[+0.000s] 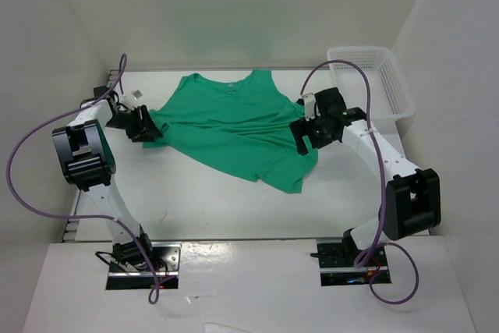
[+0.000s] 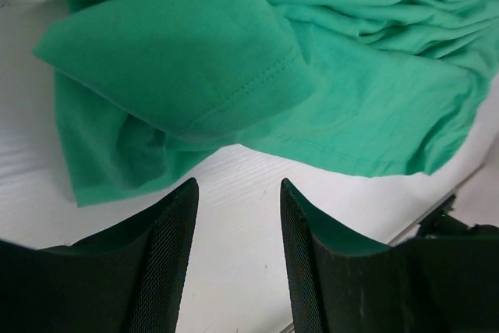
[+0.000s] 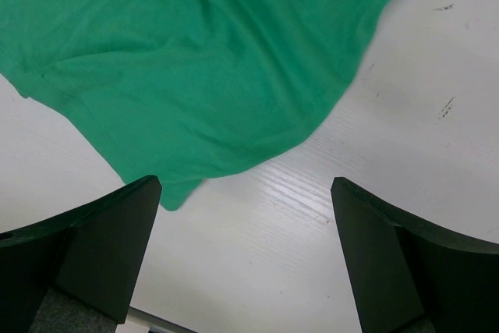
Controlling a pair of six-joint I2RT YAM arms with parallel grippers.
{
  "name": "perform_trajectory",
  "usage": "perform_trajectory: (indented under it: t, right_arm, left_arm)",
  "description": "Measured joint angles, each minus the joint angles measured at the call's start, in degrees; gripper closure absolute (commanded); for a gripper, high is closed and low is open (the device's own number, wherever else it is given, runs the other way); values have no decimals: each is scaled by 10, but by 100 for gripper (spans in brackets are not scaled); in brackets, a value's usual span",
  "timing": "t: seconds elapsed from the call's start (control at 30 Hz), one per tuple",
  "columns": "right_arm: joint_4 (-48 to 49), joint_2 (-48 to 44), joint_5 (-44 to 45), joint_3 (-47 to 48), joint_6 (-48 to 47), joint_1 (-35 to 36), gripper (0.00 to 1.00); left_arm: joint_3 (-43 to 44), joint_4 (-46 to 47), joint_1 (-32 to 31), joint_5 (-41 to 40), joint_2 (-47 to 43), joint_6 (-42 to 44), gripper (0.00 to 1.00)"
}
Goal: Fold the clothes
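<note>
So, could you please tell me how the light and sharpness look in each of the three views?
Top view: bright, even light, soft shadows, the T-shirt tinting the back wall green. Left wrist: sleeve stitching crisp, fingers dark. Right wrist: table grain sharp, no glare.

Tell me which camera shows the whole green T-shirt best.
The top external view: the T-shirt lies there entire, from neckline to crumpled lower edge. The left wrist view shows only a hemmed, folded corner of it; the right wrist view shows only a broad part.
</note>
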Motion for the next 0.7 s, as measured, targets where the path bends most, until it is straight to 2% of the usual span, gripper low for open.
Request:
perform_trajectory:
  t: [0.27,0.7]
  right_arm:
    - [0,14,4,-2,0,0,1]
    - [0,21,9,-2,0,0,1]
  left_arm:
    - [-6,38,30,56,39,-19,46]
    - [-7,87,33,101,61,-46,47]
